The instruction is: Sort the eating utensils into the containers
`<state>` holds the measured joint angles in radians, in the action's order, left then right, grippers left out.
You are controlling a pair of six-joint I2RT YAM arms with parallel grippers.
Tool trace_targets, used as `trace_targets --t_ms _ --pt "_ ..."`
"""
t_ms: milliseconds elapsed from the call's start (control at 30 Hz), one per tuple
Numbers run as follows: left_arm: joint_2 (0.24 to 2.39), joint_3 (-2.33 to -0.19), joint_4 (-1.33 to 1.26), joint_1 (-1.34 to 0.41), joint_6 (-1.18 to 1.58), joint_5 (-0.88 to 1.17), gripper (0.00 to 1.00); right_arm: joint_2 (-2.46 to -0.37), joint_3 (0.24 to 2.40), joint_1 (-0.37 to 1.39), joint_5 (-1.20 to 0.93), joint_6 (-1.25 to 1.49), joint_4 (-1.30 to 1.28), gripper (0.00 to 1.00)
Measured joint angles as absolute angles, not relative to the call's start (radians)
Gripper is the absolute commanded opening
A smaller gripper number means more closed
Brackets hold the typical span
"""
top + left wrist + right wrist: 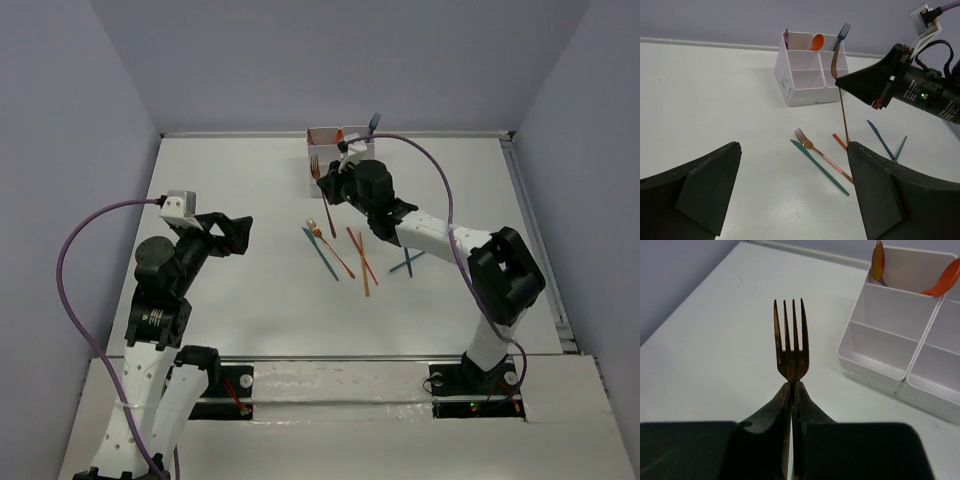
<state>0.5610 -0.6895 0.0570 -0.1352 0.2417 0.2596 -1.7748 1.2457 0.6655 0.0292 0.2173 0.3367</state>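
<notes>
My right gripper [330, 188] is shut on a copper fork [316, 170], tines up, held above the table just in front and left of the white containers [325, 135]. The right wrist view shows the fork [791, 347] pinched between the jaws, with the containers [890, 347] to its right. They hold an orange spoon [942, 282], a copper-purple spoon [878, 260] and a blue fork [842, 32]. My left gripper [238, 232] is open and empty, left of the loose utensils.
On the table lie a second copper fork [817, 150], a teal knife [820, 167], orange sticks [360, 260] and two blue-teal knives [408, 262]. Grey walls stand close around the table.
</notes>
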Motion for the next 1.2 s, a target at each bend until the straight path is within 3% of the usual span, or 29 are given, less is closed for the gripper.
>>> trace_targets --t_ms 367,900,1200 --pt "0.572 -0.690 0.057 -0.135 0.242 0.259 0.99 -1.808 1.247 0.654 0.150 0.145 0.654 0.07" --pt "0.599 -0.690 0.057 -0.123 0.241 0.253 0.99 -2.191 1.717 0.388 0.255 0.091 0.789 0.07" --pt "0.646 -0.690 0.057 -0.102 0.241 0.255 0.99 -2.391 1.998 0.361 0.250 0.044 0.768 0.07"
